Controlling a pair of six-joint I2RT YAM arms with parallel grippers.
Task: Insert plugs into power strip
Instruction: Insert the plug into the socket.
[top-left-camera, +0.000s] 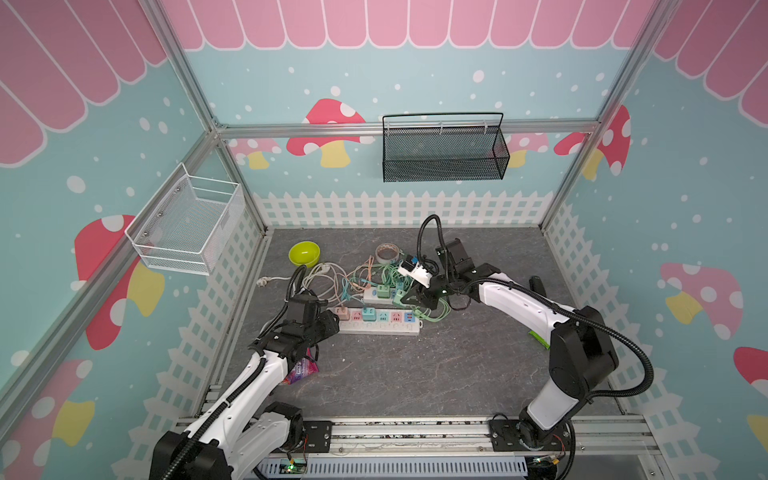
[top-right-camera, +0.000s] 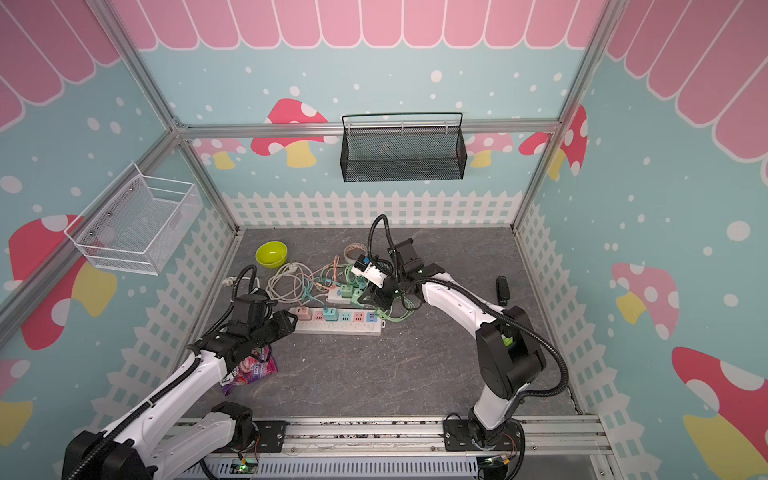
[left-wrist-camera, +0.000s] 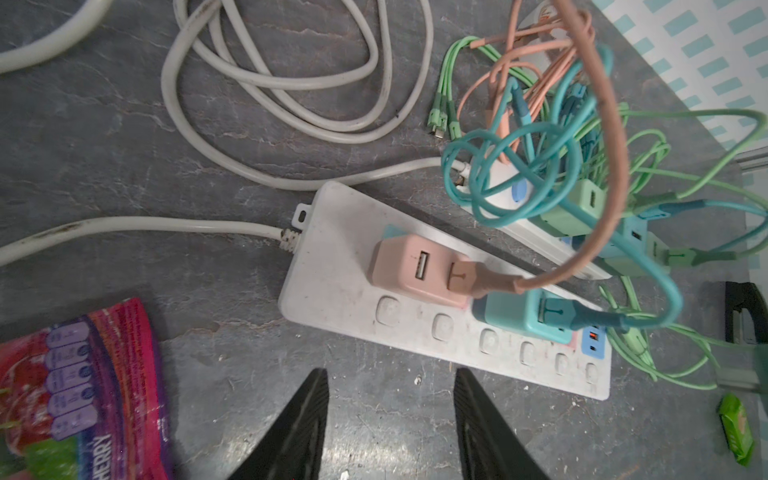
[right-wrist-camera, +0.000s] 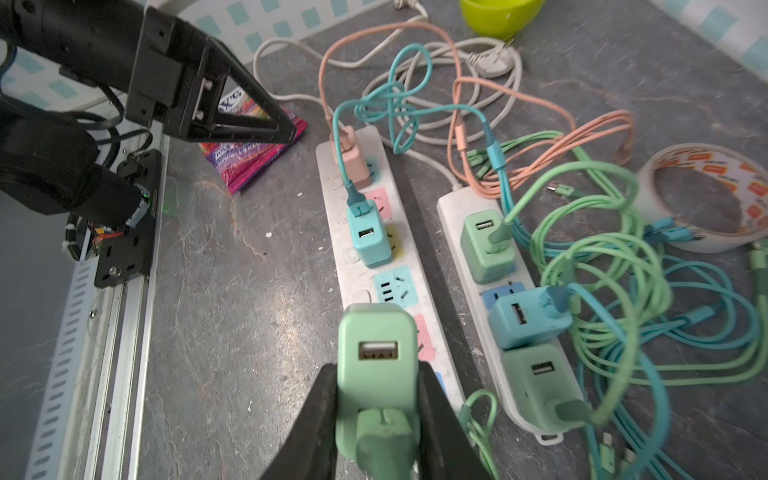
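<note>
Right tool (right-wrist-camera: 378, 386): clamped on a mint green adapter (right-wrist-camera: 376, 353), USB face up, prongs hidden.
Left tool (left-wrist-camera: 390, 378): parted, empty, hovering just off the cord end of the long power strip (left-wrist-camera: 332, 270).
Deciding relation: held adapter over the strip's far-from-cord end; open teal socket (right-wrist-camera: 395, 286) just ahead along the strip's long axis, a pink one partly hidden beneath. Right arm nearer.
Seated on long strip: salmon adapter (left-wrist-camera: 409, 266), teal adapter (left-wrist-camera: 519, 316).
Second strip (right-wrist-camera: 451, 208): two mint, one teal, plugged in side by side.
Count: six adapters (three mint, two teal, one salmon); two strips.
</note>
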